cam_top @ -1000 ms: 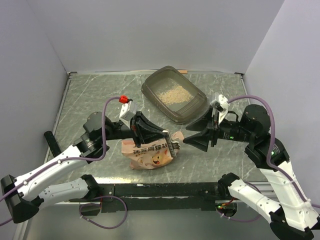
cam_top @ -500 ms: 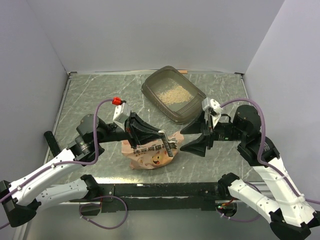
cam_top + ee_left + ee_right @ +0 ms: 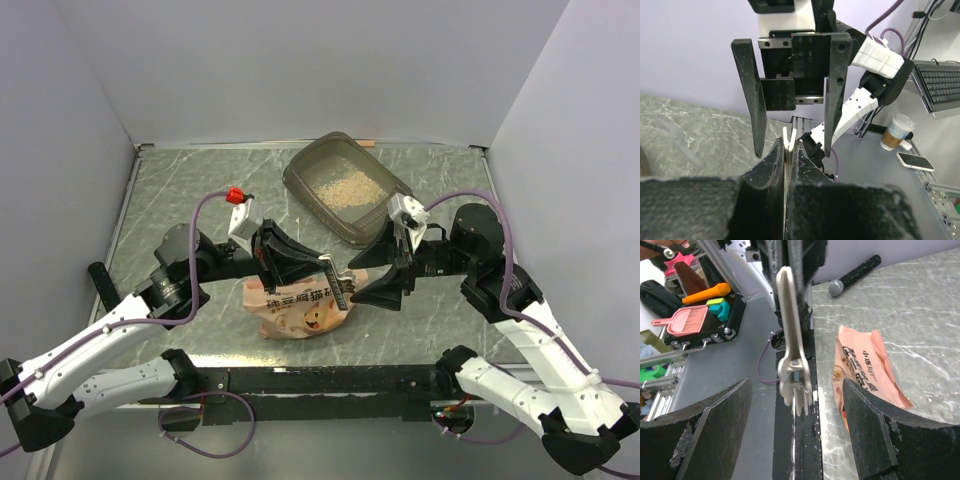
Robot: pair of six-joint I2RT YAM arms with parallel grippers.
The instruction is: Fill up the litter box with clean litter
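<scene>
My right tool (image 3: pixel 352 280) has swung in leftward, jaws spread wide either side of the metal thing my left tool (image 3: pixel 333 274) clenches high above the orange-pink bag (image 3: pixel 295 312), so opening looks next, with the litter box (image 3: pixel 300 180) far behind holding little clean litter (image 3: pixel 345 188).

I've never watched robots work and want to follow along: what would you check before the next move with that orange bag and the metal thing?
1. Left gripper shut on the metal thing high above the bag: ok.
2. Right gripper open wide: ok.
3. Metal thing sits between the right gripper's two fingers with a gap on each side, not touched: ok.
4. Bag opened for pouring: cannot tell.
5. Litter box upright behind the grippers, with some clean litter inside: ok.
</scene>
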